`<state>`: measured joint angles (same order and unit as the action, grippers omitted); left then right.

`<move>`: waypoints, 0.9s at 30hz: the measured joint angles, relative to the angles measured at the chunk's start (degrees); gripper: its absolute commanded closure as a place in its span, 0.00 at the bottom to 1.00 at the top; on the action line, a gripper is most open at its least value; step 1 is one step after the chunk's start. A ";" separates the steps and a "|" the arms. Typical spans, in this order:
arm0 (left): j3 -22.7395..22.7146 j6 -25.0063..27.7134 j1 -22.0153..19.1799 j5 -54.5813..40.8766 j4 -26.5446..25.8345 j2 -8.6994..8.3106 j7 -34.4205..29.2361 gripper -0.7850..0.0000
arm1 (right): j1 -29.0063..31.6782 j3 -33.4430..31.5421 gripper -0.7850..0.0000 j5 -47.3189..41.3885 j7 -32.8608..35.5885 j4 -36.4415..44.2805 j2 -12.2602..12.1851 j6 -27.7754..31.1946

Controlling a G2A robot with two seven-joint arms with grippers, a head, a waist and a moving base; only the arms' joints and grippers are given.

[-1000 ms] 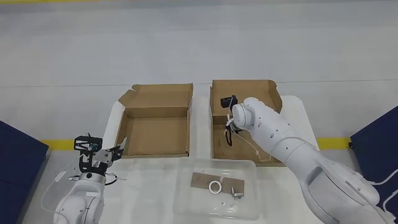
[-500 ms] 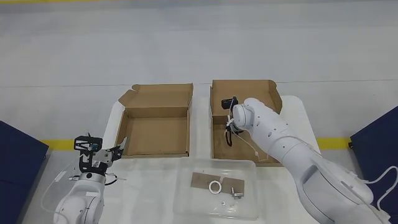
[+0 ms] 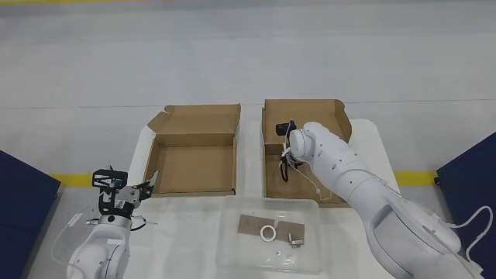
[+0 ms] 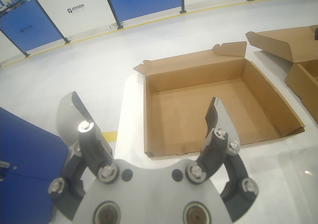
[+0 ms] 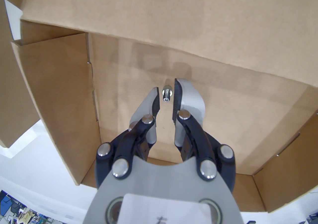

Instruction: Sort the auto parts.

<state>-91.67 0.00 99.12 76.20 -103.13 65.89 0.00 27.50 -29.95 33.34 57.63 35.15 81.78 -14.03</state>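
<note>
My right gripper [image 5: 166, 89] is down inside the right cardboard box [image 3: 332, 116], open by a narrow gap. A small silver bolt [image 5: 166, 95] lies on the box floor between its fingertips, touching neither pad. In the top view the right arm [image 3: 325, 155] covers part of that box. My left gripper [image 4: 144, 98] hangs open with nothing in it over the table's front left corner, just short of the left cardboard box [image 4: 270, 93], whose floor is bare. A clear plastic tray [image 3: 232, 256] at the front holds a white ring [image 3: 267, 233] and a small metal part [image 3: 294, 240].
Both boxes [image 3: 194, 194] stand side by side with lids folded back. A flat piece of cardboard [image 3: 252, 225] lies in the tray. A blue panel [image 4: 27, 150] stands beside the table's left edge.
</note>
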 measured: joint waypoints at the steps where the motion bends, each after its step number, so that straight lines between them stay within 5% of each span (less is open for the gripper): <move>1: 0.00 0.00 0.00 0.00 0.00 0.00 0.00 0.00 | 0.04 -0.17 0.00 0.16 0.00 0.29 -0.05 -0.11; 12: 0.00 0.00 0.00 0.00 0.00 0.00 0.00 0.00 | 2.37 -3.40 0.00 4.84 3.14 11.57 -3.07 -1.93; 27: 0.00 0.00 0.00 0.00 0.00 0.00 0.00 0.00 | 2.72 -5.15 0.00 7.09 2.99 15.73 -4.17 -0.34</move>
<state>-91.67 0.00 99.12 76.20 -103.13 65.89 0.00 30.22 -35.09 40.43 60.61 50.88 77.61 -14.36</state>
